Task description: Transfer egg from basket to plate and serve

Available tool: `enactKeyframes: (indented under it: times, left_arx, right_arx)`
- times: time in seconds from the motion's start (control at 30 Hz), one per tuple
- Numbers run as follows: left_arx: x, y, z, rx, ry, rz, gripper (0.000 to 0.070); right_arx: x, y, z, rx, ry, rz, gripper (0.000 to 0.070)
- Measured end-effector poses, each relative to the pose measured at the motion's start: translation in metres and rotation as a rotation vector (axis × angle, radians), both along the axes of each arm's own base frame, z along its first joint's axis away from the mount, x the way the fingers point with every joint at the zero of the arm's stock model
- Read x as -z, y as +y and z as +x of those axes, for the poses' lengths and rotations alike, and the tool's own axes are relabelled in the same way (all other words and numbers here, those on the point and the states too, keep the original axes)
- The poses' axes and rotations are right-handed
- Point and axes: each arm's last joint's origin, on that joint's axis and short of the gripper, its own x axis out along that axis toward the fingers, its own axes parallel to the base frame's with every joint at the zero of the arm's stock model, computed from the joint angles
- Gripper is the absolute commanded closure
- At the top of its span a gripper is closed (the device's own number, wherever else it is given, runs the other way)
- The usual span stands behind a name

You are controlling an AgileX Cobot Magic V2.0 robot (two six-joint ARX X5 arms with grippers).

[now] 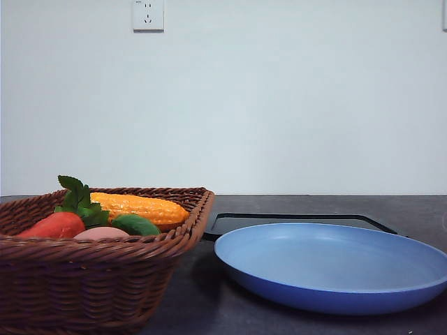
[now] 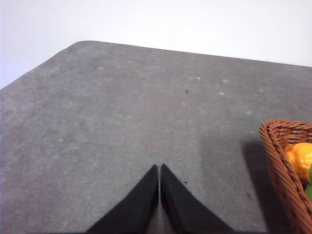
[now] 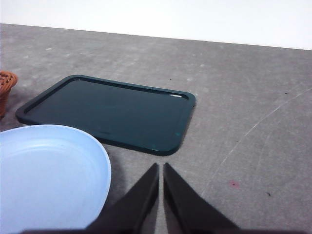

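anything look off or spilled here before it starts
Nothing stands out. The egg lies in the basket among the vegetables, the plate sits level and bare beside it, and nothing has spilled on the table.

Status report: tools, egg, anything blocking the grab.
Left tool shut, right tool shut, both empty. Egg in basket, wedged among vegetables. Plate bare.

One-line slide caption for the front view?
Egg waits in the wicker basket among vegetables, beside an empty blue plate and black tray.
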Motion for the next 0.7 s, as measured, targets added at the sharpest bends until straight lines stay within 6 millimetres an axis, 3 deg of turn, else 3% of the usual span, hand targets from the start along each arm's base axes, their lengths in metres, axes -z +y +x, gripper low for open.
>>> enactKeyframes:
  times: [0.2, 0.5, 0.7]
  left_arx:
    - [-0.0002, 0.0000, 0.0000, -0.004, -0.005, -0.031, 0.0700]
    - [-0.0040, -0.0018, 0.0006, 0.011, -0.064, -0.377, 0.0700]
    - [-0.0037, -0.0037, 0.0006, 0.063, -0.050, -0.483, 0.0700]
  right_arx:
    - [-0.0004, 0.0000, 0.0001, 0.002, -0.002, 0.009, 0.0700]
    - [-0.0085, 0.0001, 0.0013, 0.031, -0.029, 0.216, 0.0700]
    - [-0.0099, 0.0001, 0.0014, 0.045, -0.012, 0.324, 0.0700]
